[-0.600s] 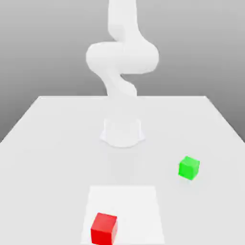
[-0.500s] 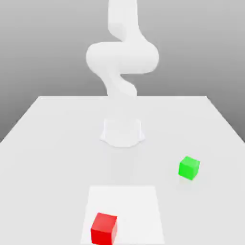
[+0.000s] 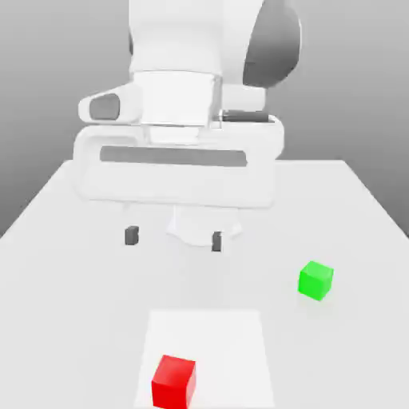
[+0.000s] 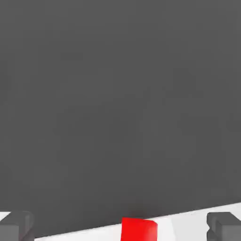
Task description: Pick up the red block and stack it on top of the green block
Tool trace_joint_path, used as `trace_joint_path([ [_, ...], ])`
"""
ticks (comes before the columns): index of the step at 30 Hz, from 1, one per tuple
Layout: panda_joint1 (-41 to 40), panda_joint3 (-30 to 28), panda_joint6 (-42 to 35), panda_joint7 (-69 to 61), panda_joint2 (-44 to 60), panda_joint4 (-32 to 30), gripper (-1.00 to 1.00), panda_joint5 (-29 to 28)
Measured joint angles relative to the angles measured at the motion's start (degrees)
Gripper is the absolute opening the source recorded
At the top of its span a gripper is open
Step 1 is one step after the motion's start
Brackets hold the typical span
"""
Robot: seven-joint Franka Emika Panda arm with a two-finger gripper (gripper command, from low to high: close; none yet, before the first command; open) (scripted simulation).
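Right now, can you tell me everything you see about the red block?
The red block is a small, bright red cube with plain, smooth sides and no marks. It sits near the front of the table, on the white square patch, toward its left edge in the exterior view. It is turned a little, so its top and more than one side show. Nothing is on top of it, and the open gripper isn't touching it.

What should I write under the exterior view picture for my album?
The robot's open jaws hang above the table, with the red block and green block apart.
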Motion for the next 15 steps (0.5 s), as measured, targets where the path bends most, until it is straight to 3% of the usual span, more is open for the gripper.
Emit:
trace_joint_path([
  [11,-0.90,-0.16,12.02,1.34,22.83,-1.21,0.00,1.33],
  [12,-0.92,-0.13,13.55,1.31,24.66,-0.94,-1.00,1.37],
  [15,-0.93,-0.12,13.56,1.33,24.66,-0.94,-1.00,1.35],
])
